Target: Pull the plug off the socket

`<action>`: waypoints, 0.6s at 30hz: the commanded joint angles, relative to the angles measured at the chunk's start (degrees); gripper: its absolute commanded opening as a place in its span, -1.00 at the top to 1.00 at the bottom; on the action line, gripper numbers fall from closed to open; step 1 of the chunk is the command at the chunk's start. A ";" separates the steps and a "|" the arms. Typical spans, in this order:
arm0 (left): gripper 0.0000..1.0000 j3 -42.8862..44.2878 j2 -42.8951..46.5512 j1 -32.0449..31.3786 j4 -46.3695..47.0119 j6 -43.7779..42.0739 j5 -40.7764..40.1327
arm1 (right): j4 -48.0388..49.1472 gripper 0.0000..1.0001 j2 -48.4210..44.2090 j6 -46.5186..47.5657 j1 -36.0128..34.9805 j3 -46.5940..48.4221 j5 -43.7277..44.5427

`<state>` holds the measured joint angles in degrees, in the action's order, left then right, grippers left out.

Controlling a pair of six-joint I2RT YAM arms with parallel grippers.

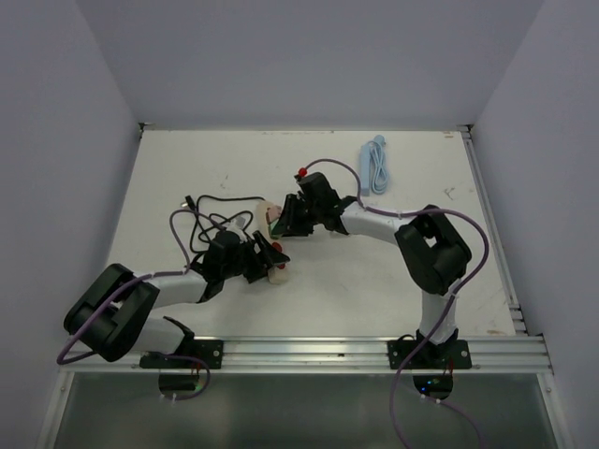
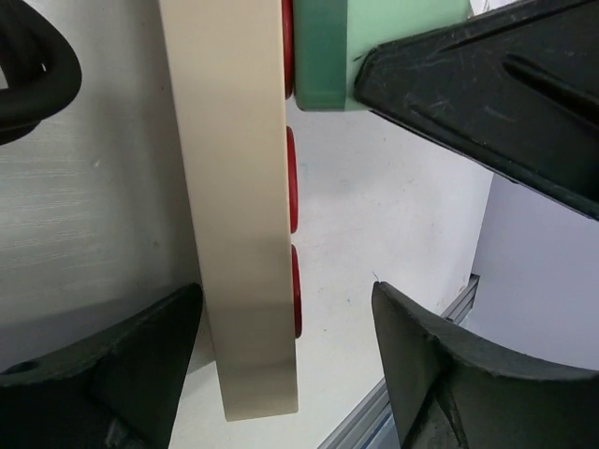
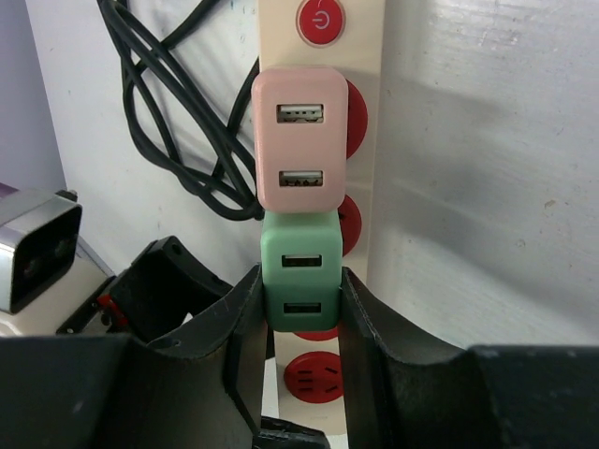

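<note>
Matte black right gripper (image 3: 299, 282) pinching boxy green plug (image 3: 299, 251), cream socket strip (image 3: 367, 42)

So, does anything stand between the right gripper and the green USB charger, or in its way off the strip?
Nothing visible. The right gripper grips the green USB charger; the pink charger sits beside it, not over it.

The table (image 1: 374, 281) is lit brightly and evenly from overhead; soft shadows are cast; its 12 o'clock edge is clearly visible.
</note>
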<state>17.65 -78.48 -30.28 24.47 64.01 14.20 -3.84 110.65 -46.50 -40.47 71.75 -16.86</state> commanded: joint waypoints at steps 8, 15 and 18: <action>-0.57 -1.57 -3.08 0.22 -10.41 -3.27 -4.44 | -0.21 1.00 -8.07 0.89 0.21 -4.59 -5.81; -0.47 0.19 -6.51 0.14 -8.92 -2.93 -3.13 | 1.19 1.00 -10.37 -0.52 0.21 -7.49 -5.81; -0.41 0.89 -7.13 -0.39 -8.56 -2.57 -2.86 | 2.51 1.00 -10.11 -1.48 0.21 -8.02 -6.16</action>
<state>20.14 -82.19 -30.30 25.28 63.94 14.70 -4.97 103.68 -46.13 -40.34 63.81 -19.97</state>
